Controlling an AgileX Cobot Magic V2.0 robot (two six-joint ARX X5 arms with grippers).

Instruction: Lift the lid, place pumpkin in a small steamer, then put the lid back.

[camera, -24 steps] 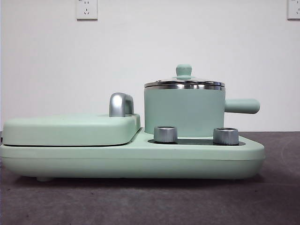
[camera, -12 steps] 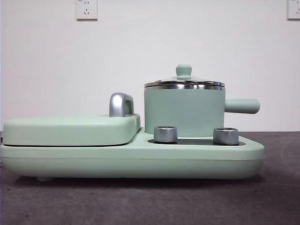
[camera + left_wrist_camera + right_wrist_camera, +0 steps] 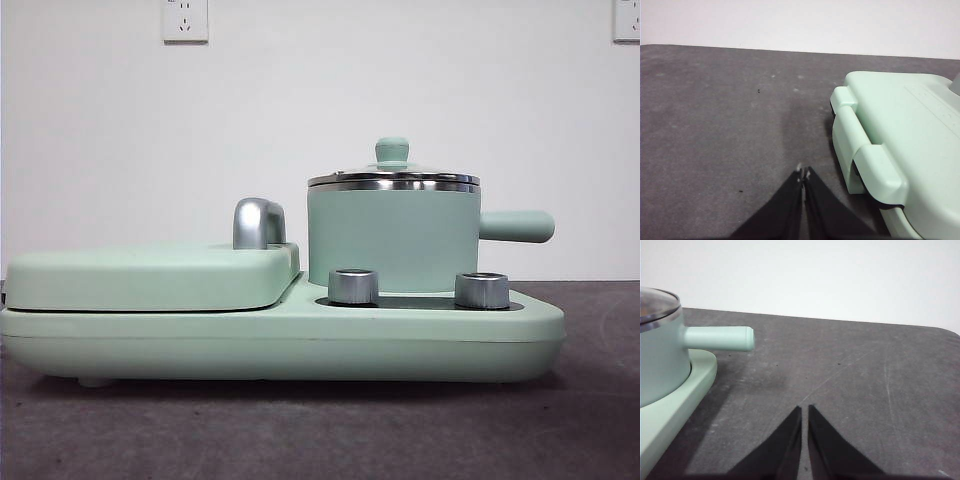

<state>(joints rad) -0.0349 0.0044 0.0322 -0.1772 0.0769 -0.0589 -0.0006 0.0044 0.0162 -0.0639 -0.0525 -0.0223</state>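
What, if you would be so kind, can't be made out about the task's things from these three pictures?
- Pumpkin: in no view, so its place is unknown.
- Inside of the small steamer: the front view looks level, so the wall and the lid hide it.
- Lid in the right wrist view: cut off by the picture's edge, knob unseen.
- Flat hinged cover: the left wrist view crops its far part.

Front cam low, level, close on appliance base [image 3: 300, 345]; wrist cams look down over table [image 3: 715, 125] from opposite ends; right wrist & front share steamer [image 3: 660, 360].
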